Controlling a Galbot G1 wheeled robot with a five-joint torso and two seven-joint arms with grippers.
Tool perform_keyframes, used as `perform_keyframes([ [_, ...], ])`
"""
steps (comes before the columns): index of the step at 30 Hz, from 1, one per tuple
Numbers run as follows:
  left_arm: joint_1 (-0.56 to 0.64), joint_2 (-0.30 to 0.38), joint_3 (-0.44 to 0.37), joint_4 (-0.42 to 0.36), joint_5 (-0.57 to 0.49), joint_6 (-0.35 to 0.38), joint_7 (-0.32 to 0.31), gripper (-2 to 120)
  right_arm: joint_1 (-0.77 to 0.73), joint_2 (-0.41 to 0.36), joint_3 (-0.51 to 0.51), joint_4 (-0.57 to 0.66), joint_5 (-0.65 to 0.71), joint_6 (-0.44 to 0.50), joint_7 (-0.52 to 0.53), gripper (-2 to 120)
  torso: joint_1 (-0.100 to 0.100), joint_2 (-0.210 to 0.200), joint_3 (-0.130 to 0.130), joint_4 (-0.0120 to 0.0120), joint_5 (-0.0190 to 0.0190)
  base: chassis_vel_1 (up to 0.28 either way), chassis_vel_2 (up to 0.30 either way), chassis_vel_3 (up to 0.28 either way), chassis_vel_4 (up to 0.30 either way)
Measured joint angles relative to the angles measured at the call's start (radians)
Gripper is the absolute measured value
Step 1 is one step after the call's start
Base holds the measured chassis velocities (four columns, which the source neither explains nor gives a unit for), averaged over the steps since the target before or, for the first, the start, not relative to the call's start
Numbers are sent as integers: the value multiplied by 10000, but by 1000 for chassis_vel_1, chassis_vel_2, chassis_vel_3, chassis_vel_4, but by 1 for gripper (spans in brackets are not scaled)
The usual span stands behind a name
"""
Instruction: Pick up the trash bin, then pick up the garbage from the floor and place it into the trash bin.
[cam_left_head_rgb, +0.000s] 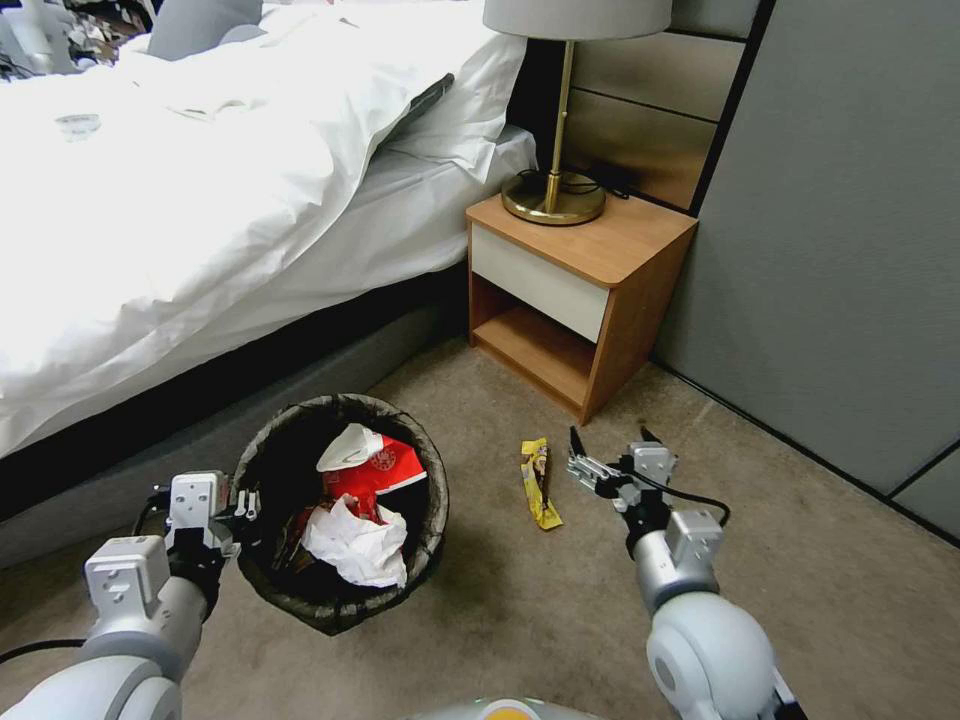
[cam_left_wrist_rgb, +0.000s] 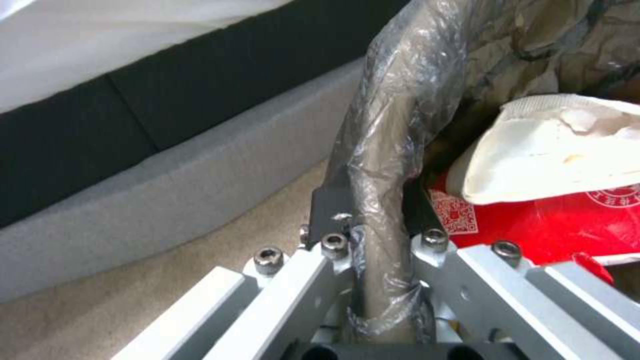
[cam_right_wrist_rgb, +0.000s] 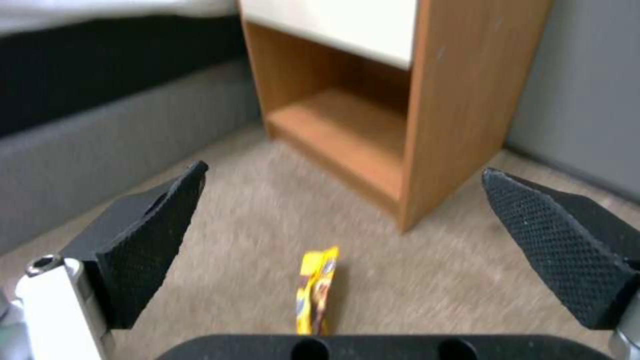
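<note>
The trash bin (cam_left_head_rgb: 436, 500), lined with a dark bag, hangs tilted just off the carpet beside the bed. My left gripper (cam_left_head_rgb: 244, 510) is shut on its near-left rim; in the left wrist view the left gripper (cam_left_wrist_rgb: 373, 202) pinches the bag-wrapped rim (cam_left_wrist_rgb: 390, 145). Inside lie a red-and-white carton (cam_left_head_rgb: 378, 470) and crumpled white paper (cam_left_head_rgb: 357, 545). One piece of garbage, a yellow snack wrapper (cam_left_head_rgb: 538, 484), lies on the carpet right of the bin. My right gripper (cam_left_head_rgb: 611, 441) is open, well above the floor just right of it. In the right wrist view the wrapper (cam_right_wrist_rgb: 317, 290) lies between the spread fingers (cam_right_wrist_rgb: 157, 235).
A wooden nightstand (cam_left_head_rgb: 575, 300) with a brass lamp (cam_left_head_rgb: 556, 190) stands behind the wrapper, against a grey wall (cam_left_head_rgb: 840, 250). The bed (cam_left_head_rgb: 200, 220) with its dark base runs along the left. Open carpet (cam_left_head_rgb: 520, 610) lies in front.
</note>
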Motion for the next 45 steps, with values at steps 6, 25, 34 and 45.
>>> perform_keyframes([
  [6, 148, 87, -37, 0, -2, 33, -55, 1, 1139, -219, -795, -1463, 1120, -292, 246, 100, 0, -1, 0, 0, 2, 0, 0, 0, 0],
  [25, 363, 98, -213, 0, -62, 129, -211, 1, 3946, 64, -2243, -5332, 2789, -1245, 708, 100, 0, 0, 0, 0, 0, 0, 0, 0, 0],
  [34, 350, 36, -213, 0, -99, 135, -215, 1, 4622, 537, -2488, -7074, 2781, -1138, 789, 100, 1, 0, 0, 0, -1, 0, 0, 0, 0],
  [45, 305, 41, -228, 0, -129, 139, -208, 1, 5467, 1023, -2732, -9085, 2527, -732, 490, 100, 0, 0, 0, 0, -1, 0, 0, 0, 0],
])
